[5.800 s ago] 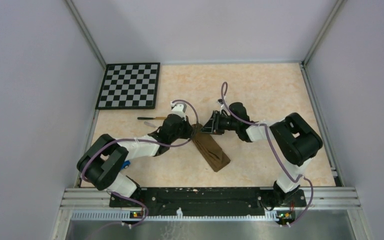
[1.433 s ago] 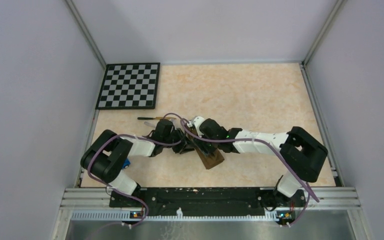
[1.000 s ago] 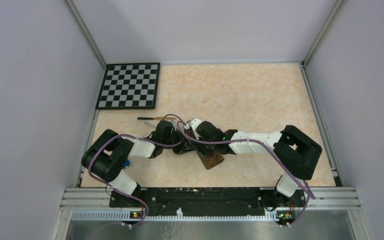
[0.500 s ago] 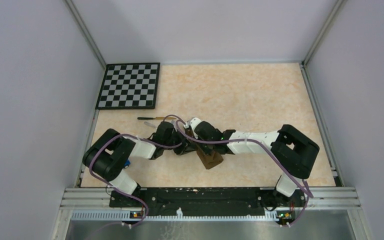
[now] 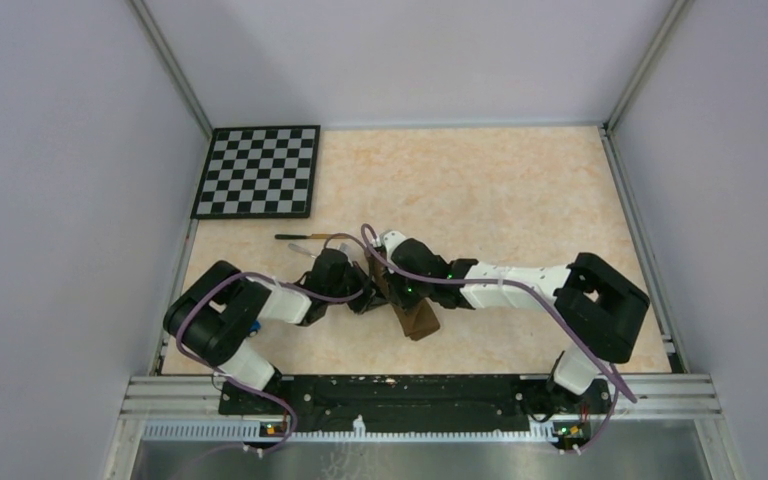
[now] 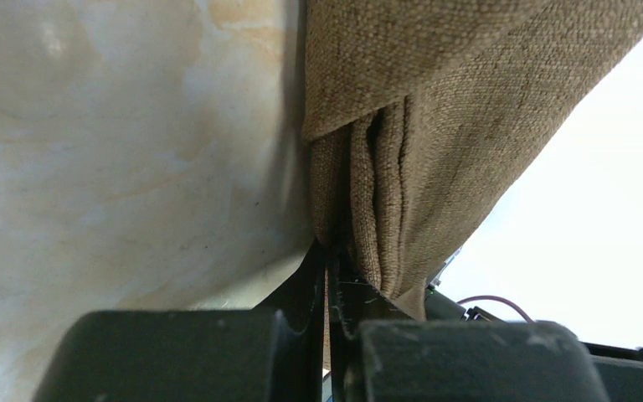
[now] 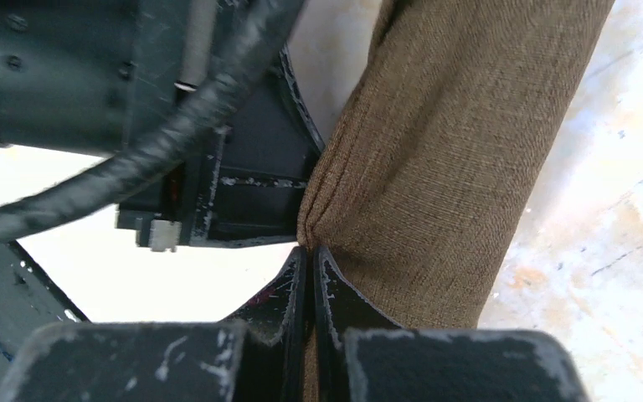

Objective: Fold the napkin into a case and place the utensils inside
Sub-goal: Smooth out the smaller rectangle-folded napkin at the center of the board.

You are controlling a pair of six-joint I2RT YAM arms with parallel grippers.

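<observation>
In the left wrist view we see the left gripper point(image 6: 328, 255), its two black fingers pressed together on a bunched fold of the long, narrow dark brown cloth case point(image 6: 435, 126), above the pale marbled table point(image 6: 117, 167). In the right wrist view the right gripper point(image 7: 308, 255) pinches the same cloth at a creased edge, its fingers closed on the fabric. From above, we see both arms meet near the middle of the table, the grippers just beside each other around the case's middle. Its near end angles toward the right. A slim knife-like utensil with a dark handle and gold blade point(image 5: 303, 237) lies apart, beyond the left arm, near the black-and-white checkerboard point(image 5: 257, 172). A small blue toy car point(image 5: 252, 327) peeks out by the left arm.
</observation>
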